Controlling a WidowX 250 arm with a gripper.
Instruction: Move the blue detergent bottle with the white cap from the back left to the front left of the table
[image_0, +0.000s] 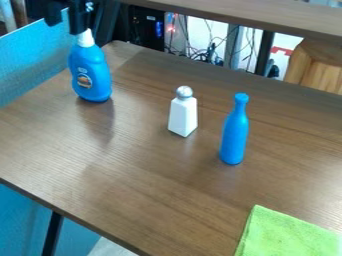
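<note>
The black gripper (79, 22) hangs at the upper left, right at the white cap of a blue detergent bottle (90, 75), which stands upright near the table's left edge. Whether the gripper grasps the cap cannot be made out. A white shaker with a silver top (182, 114) stands upright near the middle of the table. To its right is a slim blue bottle (234, 132), also upright. A green cloth (290, 235) lies flat at the lower right corner.
The brown wooden table (133, 170) has its front edge at the lower left. A blue panel (33, 65) borders it on the left. Behind it are cables, a dark box and a wooden object (317, 67), below a brown ledge (267, 17).
</note>
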